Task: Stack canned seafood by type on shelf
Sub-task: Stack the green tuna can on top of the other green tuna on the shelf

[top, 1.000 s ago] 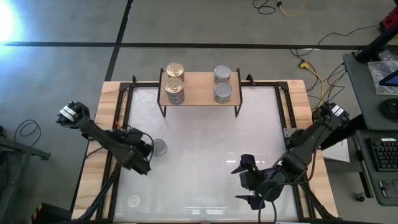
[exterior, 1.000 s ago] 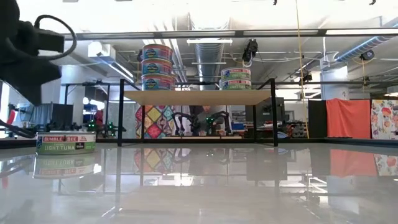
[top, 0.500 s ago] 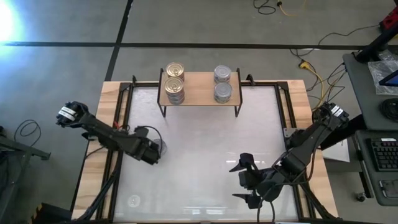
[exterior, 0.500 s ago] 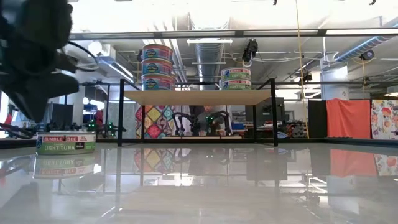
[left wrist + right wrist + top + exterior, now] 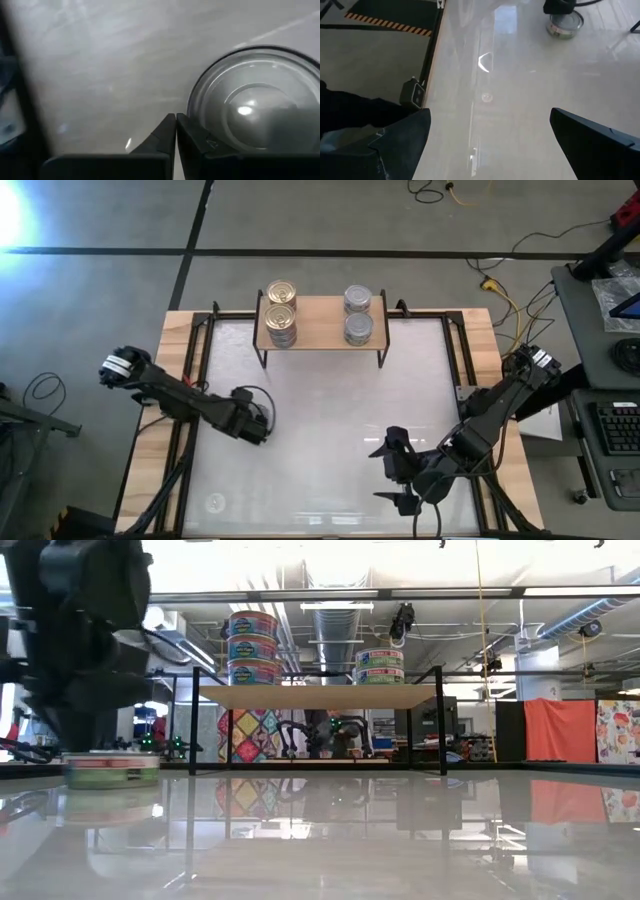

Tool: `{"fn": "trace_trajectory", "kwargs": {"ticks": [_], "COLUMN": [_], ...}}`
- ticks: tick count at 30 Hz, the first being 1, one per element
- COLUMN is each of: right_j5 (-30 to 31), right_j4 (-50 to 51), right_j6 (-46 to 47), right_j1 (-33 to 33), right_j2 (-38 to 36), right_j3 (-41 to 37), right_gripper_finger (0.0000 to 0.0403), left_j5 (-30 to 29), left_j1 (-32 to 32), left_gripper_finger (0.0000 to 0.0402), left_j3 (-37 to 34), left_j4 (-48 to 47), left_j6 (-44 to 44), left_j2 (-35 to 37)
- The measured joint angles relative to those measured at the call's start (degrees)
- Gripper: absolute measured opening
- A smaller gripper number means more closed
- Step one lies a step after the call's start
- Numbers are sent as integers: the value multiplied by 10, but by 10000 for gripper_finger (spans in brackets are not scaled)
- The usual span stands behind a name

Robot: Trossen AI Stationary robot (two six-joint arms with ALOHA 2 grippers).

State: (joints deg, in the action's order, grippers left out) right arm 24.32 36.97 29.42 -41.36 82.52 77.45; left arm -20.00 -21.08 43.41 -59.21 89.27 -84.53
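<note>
On the white table (image 5: pixel 330 410), directly over the last loose silver-lidded round tin (image 5: pixel 255 112), left gripper (image 5: pixel 252 423) poised for pickup, fingers closed; right gripper (image 5: pixel 400 475) parked spread wide.

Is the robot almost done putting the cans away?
Nearly. Gold-lidded cans and silver-lidded cans already sit stacked on the shelf. The left gripper is down over the last silver can on the table, not lifted yet. The right gripper waits open.
</note>
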Motion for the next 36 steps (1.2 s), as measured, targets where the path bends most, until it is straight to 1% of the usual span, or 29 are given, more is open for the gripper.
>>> {"fn": "trace_trajectory", "kwargs": {"ticks": [6, 12, 13, 16, 19, 22, 24, 26, 29, 31, 33, 36], "right_j5": [-3, -2, -2, -2, 4, 27, 31, 35, 42, 42, 43, 47], "right_j4": [0, 1, 0, 1, -1, -1, -11, -47, -143, -221, -301, -428], "right_j6": [0, 0, 0, -4, -9, -9, -11, -24, -67, -94, -112, -144], "right_j1": [2, 7, 7, 7, 7, 7, 9, 14, 33, 55, 82, 112], "right_j2": [0, 0, 0, 0, 1, 1, 1, 1, 1, 1, 1, 1], "right_j3": [0, 0, 0, 0, -6, -24, -43, -68, -115, -149, -185, -240], "right_gripper_finger": [400, 400, 400, 400, 400, 400, 400, 400, 400, 400, 400, 400], "left_j5": [-37, -133, -140, -151, -152, -156, -158, -158, -175, -211, -230, -232], "left_j1": [0, -6, -8, -22, -56, -104, -144, -183, -235, -261, -275, -279], "left_gripper_finger": [0, 0, 0, 0, 0, 0, 0, 0, 0, 0, 0, 0], "left_j3": [35, 93, 107, 148, 173, 182, 181, 175, 163, 151, 134, 102], "left_j4": [152, 292, 304, 294, 255, 180, 128, 71, 11, -3, 4, 25], "left_j6": [-127, -294, -322, -386, -415, -393, -346, -274, -164, -108, -80, -68], "left_j2": [-32, -60, -62, -66, -66, -63, -62, -62, -62, -62, -62, -62]}}
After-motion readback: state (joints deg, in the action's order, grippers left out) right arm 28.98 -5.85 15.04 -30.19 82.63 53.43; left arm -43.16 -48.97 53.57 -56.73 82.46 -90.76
